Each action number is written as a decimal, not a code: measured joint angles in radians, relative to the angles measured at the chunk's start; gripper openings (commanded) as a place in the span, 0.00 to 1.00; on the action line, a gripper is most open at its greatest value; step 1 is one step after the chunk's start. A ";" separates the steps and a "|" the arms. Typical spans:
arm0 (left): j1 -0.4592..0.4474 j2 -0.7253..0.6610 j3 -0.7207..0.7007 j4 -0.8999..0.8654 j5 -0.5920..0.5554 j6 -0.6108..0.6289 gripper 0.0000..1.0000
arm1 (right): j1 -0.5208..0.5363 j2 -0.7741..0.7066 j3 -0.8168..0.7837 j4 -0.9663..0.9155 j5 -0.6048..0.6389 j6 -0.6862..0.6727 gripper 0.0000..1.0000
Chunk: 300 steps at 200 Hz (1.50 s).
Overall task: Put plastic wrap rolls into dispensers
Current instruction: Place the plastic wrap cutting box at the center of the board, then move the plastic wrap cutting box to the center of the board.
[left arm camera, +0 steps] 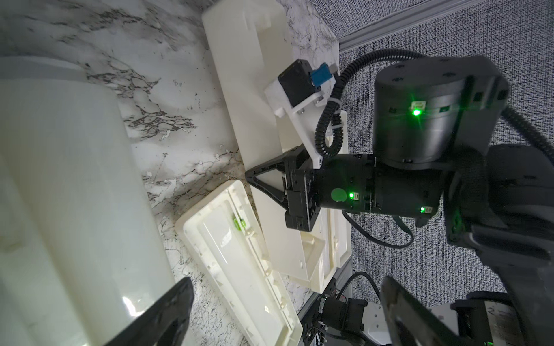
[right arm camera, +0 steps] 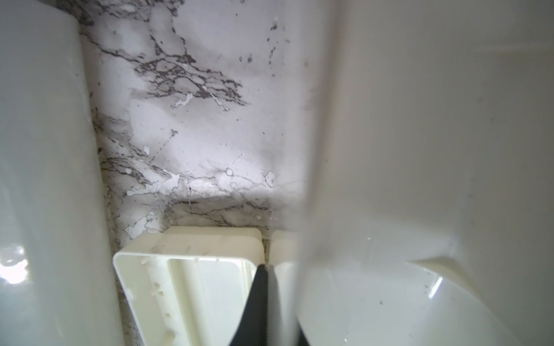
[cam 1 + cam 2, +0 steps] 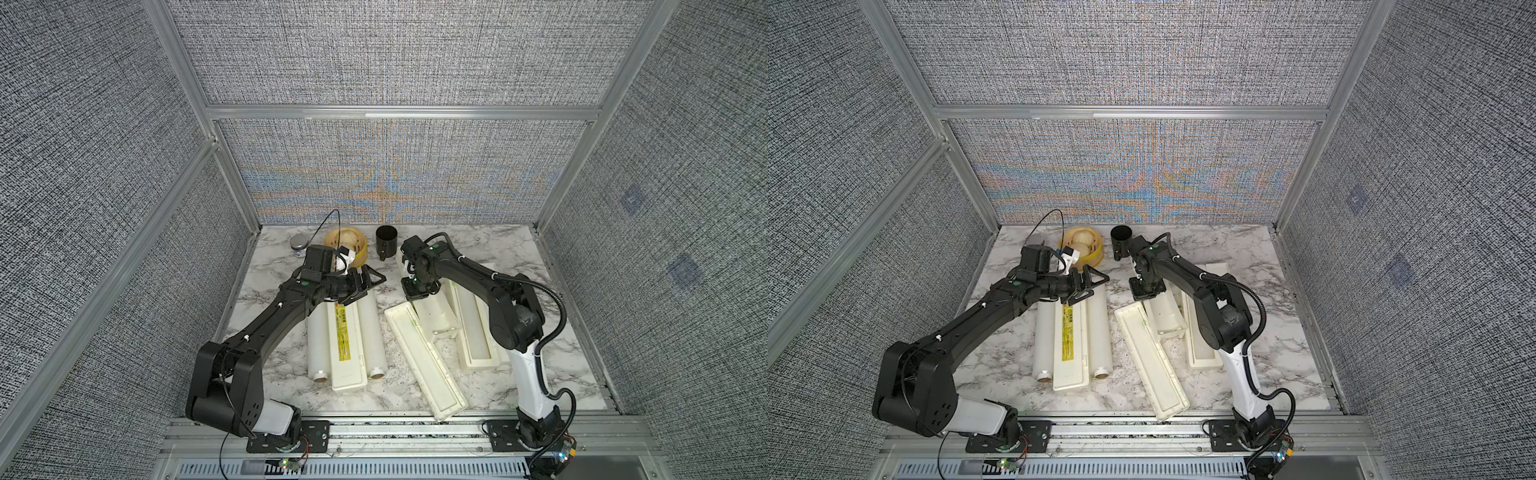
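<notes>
Two plastic wrap rolls (image 3: 319, 349) (image 3: 371, 332) lie on either side of a closed dispenser (image 3: 345, 353) with a yellow-green label. My left gripper (image 3: 368, 289) (image 1: 284, 323) hovers open over their far ends, nothing between its fingers; one roll (image 1: 75, 194) fills that wrist view's side. An open dispenser (image 3: 436, 316) lies in the middle, its lid (image 3: 424, 365) splayed diagonally toward the front edge. My right gripper (image 3: 417, 294) (image 2: 266, 269) points down at about the middle of its long side, shut on a thin wall of it. Another open dispenser (image 3: 476, 336) lies under the right arm.
A round yellow steamer basket (image 3: 347, 245), a black cup (image 3: 386, 241) and a small jar (image 3: 298, 242) stand along the back of the marble table. The open lid's near end overhangs the front metal rail (image 3: 374, 419). Fabric walls enclose the sides.
</notes>
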 measured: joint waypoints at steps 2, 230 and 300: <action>0.000 0.000 0.000 0.000 0.001 0.000 0.96 | 0.000 0.000 -0.003 0.000 -0.003 0.003 0.00; 0.002 -0.012 -0.020 -0.011 0.010 -0.003 0.94 | 0.013 -0.205 -0.347 0.084 0.072 0.152 0.46; 0.016 0.007 0.020 -0.093 -0.029 0.029 0.93 | 0.111 -0.325 -0.288 0.008 0.082 0.149 0.45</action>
